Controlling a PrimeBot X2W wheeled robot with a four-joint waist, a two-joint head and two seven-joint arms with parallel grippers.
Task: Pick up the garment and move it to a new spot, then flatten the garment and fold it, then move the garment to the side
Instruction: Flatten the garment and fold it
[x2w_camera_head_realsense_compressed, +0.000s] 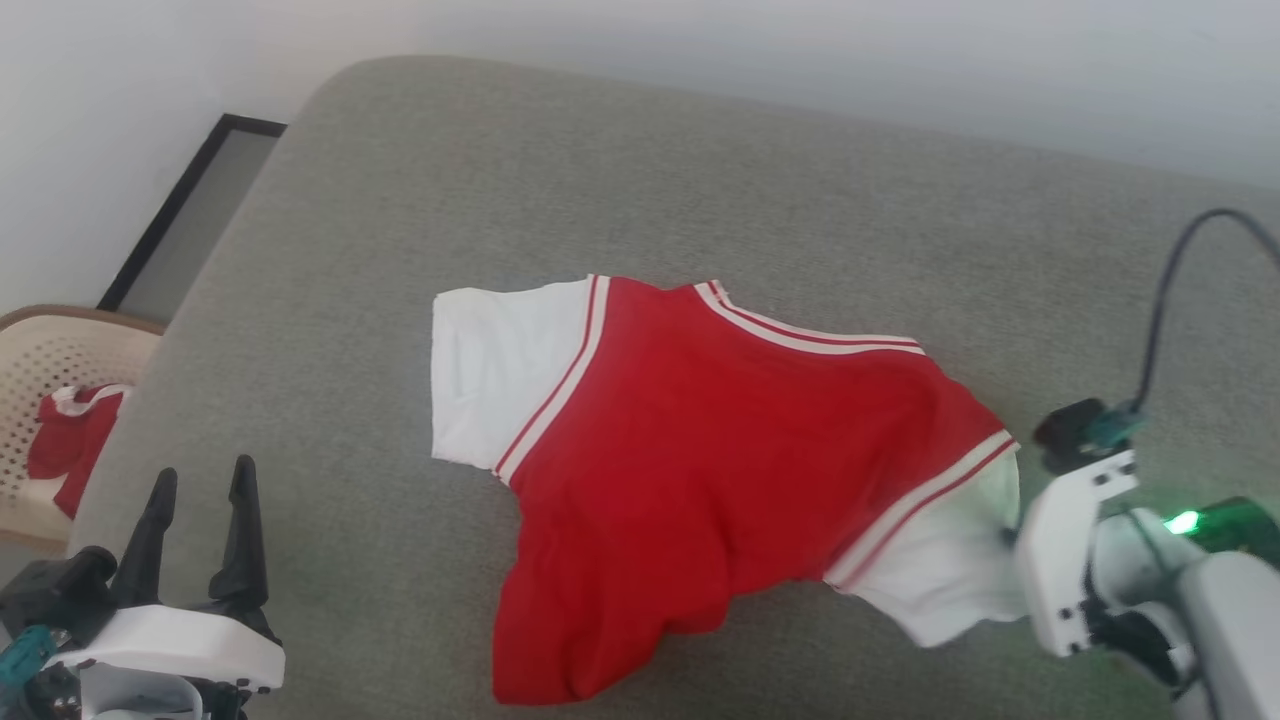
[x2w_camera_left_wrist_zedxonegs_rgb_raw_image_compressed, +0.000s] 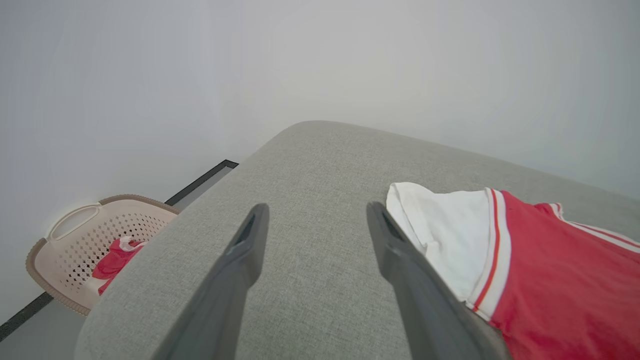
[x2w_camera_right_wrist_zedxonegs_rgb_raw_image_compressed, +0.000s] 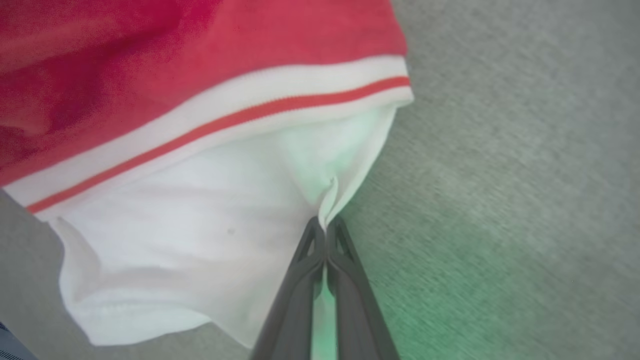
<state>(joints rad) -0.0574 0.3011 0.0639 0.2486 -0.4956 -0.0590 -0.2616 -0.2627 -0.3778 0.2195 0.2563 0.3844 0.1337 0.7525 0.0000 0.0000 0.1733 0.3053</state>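
The garment (x2w_camera_head_realsense_compressed: 720, 460), a red shirt with white sleeves and red-white striped trim, lies mostly spread on the grey cushion with its plain side up; no print shows. My right gripper (x2w_camera_right_wrist_zedxonegs_rgb_raw_image_compressed: 325, 226) is shut on a pinch of the white right sleeve (x2w_camera_right_wrist_zedxonegs_rgb_raw_image_compressed: 200, 220), lifting its edge slightly; in the head view its white wrist (x2w_camera_head_realsense_compressed: 1070, 540) stands against that sleeve and the fingers are hidden. My left gripper (x2w_camera_head_realsense_compressed: 200, 482) hovers open at the lower left, apart from the shirt, its fingers (x2w_camera_left_wrist_zedxonegs_rgb_raw_image_compressed: 252, 235) pointing past the other white sleeve (x2w_camera_left_wrist_zedxonegs_rgb_raw_image_compressed: 440, 225).
The grey cushioned surface (x2w_camera_head_realsense_compressed: 620, 170) reaches back to a pale wall. A beige perforated basket (x2w_camera_head_realsense_compressed: 40, 350) holding another red cloth (x2w_camera_head_realsense_compressed: 70, 440) stands on the floor at the left, beside a dark skirting strip. A black cable (x2w_camera_head_realsense_compressed: 1160, 300) arcs above my right wrist.
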